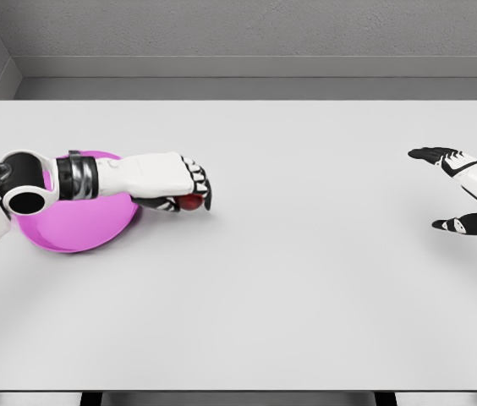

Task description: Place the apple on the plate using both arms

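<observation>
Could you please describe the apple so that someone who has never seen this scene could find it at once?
On the white table, find the round pink plate at the left. Just beyond its right rim, the left hand curls around a small red apple, the only red thing there.

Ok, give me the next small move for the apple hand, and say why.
Probably draw the left robot hand back toward the pink plate before letting go. Its fingers are curled around the red apple, which sits just past the plate's right rim, over bare table. The right robot hand waits open at the far right.
</observation>
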